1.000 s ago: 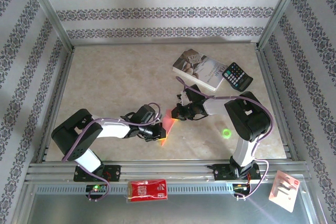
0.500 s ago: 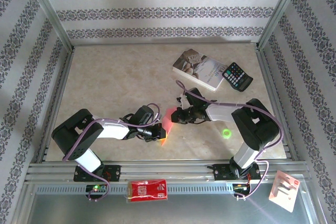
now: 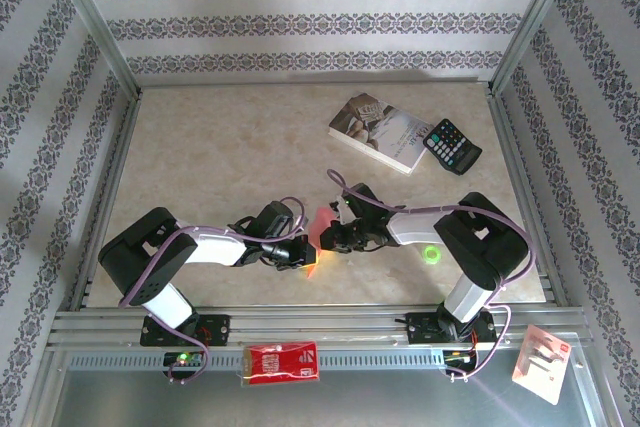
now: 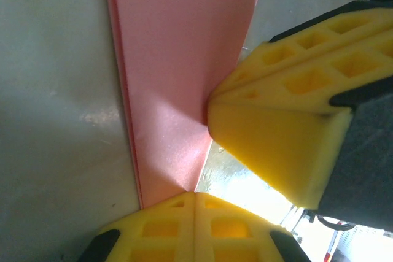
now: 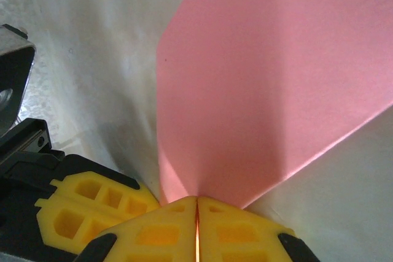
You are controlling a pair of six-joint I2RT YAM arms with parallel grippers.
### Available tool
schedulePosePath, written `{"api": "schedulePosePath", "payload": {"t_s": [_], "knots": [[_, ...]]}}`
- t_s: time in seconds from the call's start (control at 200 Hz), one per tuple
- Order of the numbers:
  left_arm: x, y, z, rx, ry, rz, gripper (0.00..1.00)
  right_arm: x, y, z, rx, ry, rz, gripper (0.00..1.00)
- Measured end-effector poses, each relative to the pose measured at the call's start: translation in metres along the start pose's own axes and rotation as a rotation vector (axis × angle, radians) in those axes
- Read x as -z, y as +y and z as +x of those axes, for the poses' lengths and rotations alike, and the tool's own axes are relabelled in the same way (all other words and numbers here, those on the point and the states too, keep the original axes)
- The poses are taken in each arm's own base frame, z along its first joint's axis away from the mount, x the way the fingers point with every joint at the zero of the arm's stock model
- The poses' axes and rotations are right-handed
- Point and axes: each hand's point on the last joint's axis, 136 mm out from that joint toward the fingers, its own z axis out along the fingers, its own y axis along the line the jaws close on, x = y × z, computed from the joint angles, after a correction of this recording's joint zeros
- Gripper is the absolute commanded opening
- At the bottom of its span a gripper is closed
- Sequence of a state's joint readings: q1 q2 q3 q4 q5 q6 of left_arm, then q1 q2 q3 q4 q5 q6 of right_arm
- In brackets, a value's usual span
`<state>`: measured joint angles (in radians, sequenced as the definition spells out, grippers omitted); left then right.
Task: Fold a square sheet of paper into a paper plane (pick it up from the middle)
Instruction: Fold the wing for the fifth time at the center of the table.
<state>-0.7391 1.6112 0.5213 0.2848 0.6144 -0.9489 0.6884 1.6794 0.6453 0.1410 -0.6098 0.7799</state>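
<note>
Both jaws are fully closed on the paper point(image 5: 270, 78). The left gripper point(image 4: 194, 196) pinches its folded edge and the right gripper point(image 5: 197, 199) pinches just beside it. The paper sits folded at the front-centre of the table point(image 3: 220, 147). I'd slide your pinches apart along the crease, slowly, without twisting. Farther back, the book point(image 3: 380, 132) is well clear.
</note>
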Motion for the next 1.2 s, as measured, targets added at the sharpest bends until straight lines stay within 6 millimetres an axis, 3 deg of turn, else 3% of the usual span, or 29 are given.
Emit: {"api": "schedulePosePath", "payload": {"t_s": [0.595, 0.934, 1.089, 1.199], "knots": [[0.000, 0.000, -0.001, -0.001, -0.004, -0.002, 0.00, -0.002, -0.004, -0.003, -0.041, 0.008, -0.019, 0.08], [0.000, 0.000, -0.003, -0.003, -0.014, -0.005, 0.00, 0.017, -0.025, -0.049, -0.106, -0.051, -0.017, 0.08], [0.001, -0.003, -0.004, -0.008, -0.016, 0.003, 0.18, 0.043, -0.047, -0.089, -0.126, -0.176, 0.029, 0.12], [0.005, -0.011, -0.009, -0.018, -0.036, 0.015, 0.33, 0.063, -0.051, -0.097, -0.107, -0.232, 0.080, 0.14]]}}
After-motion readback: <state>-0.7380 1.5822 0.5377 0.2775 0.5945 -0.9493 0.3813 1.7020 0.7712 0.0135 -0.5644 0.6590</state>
